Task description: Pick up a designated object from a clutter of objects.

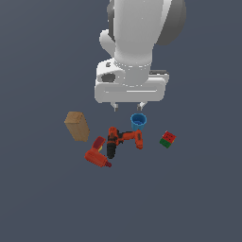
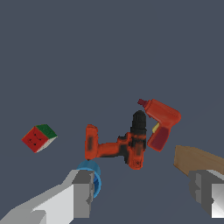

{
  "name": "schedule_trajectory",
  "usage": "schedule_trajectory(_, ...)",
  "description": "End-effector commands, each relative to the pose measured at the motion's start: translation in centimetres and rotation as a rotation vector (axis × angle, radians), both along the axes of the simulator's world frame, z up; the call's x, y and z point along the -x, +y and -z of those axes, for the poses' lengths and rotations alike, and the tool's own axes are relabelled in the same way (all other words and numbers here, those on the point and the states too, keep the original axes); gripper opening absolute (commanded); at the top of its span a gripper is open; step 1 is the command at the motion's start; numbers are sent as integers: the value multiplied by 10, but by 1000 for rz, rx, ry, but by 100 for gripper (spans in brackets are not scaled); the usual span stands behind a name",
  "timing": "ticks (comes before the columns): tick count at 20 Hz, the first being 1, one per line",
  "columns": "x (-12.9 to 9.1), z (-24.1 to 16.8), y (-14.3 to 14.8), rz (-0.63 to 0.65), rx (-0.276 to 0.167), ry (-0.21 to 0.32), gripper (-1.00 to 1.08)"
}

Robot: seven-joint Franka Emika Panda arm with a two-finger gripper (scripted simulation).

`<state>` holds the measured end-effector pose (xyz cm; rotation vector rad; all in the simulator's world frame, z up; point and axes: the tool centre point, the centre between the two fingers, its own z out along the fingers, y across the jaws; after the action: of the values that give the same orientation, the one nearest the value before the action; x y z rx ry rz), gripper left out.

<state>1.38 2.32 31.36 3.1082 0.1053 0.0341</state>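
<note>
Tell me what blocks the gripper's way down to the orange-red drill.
Nothing covers the drill. The open gripper hangs above the clutter, but the blue cup and red bottle sit close beside it.

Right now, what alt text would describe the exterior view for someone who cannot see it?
A white robot arm's open gripper hangs above an orange-red toy drill, flanked by a blue cup, red bottle, tan box and red-and-green cube.

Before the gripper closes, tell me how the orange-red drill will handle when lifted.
The drill looks rigid, so it probably won't flex. Its L shape with black chuck and base suggests uneven weight; it may swing if gripped off-centre. Lying on its side close to the red bottle, it might nudge that when it shifts.
</note>
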Motion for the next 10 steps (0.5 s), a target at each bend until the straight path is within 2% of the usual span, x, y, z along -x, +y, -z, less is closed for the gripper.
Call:
schedule_trajectory(1,-3,11,-3,4,0,3,68)
schedule_trajectory(10,-21,84,-23,29,-1,21,68)
